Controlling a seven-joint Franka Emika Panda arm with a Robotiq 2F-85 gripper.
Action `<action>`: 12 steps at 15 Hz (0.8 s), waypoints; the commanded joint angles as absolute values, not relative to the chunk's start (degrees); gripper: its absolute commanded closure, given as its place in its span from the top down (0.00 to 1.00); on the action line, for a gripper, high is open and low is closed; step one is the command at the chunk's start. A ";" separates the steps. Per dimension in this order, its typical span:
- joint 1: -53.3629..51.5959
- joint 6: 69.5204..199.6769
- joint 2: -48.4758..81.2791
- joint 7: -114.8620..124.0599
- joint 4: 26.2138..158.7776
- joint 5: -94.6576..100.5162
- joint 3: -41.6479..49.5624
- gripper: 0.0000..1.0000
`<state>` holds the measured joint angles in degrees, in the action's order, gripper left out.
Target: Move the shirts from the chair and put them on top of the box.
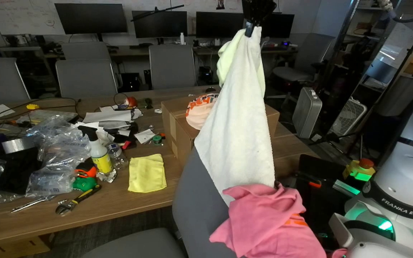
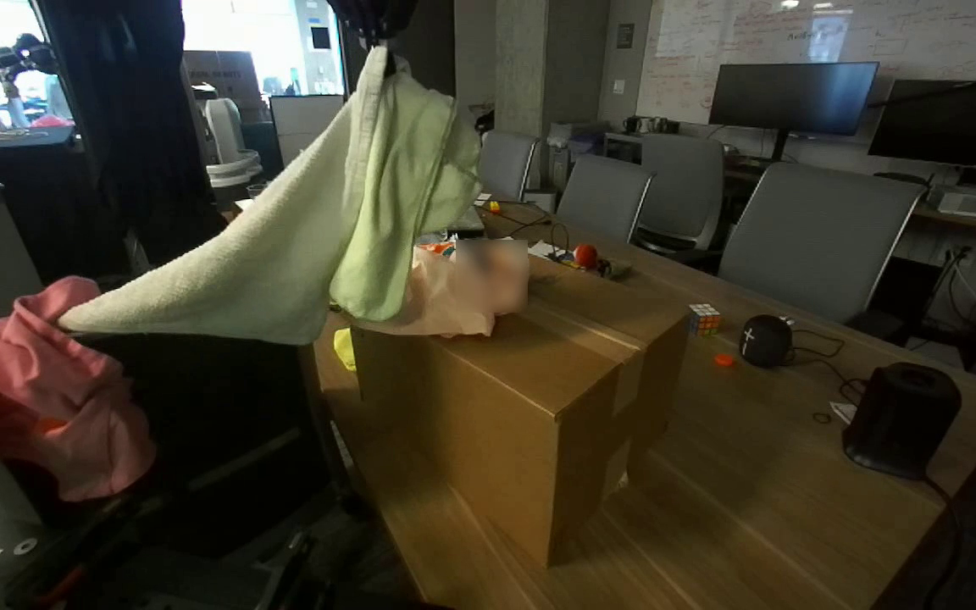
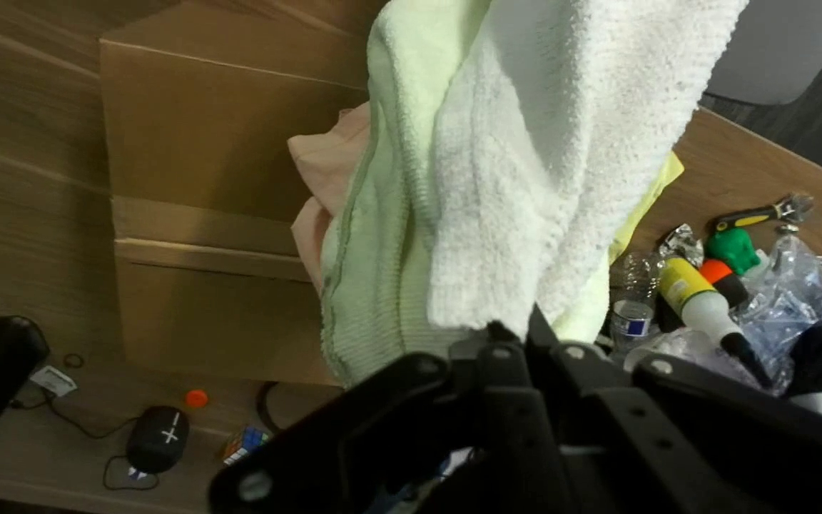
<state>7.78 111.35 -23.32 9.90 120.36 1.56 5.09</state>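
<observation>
My hand (image 1: 249, 29) grips pale towel (image 1: 242, 118) — I should raise its tail clear of pink shirt (image 1: 264, 222), then lower onto box (image 2: 496, 407) near tabletop (image 2: 734, 491) edge

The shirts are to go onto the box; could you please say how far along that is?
Looks done: the peach printed shirt lies on the cardboard box. Under way: the hand grips a pale towel, not yet set down. Left: the pink shirt, draped over the grey office chair.
</observation>
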 commanded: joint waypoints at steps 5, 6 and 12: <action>10.36 103.64 -21.30 13.72 110.41 -1.18 8.21 0.02; 10.59 102.83 -20.80 14.34 109.11 -1.28 8.39 0.02; 11.14 99.39 -18.44 16.46 101.93 -3.34 9.78 0.01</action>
<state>10.67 102.30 -20.83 15.27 107.90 -1.22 9.17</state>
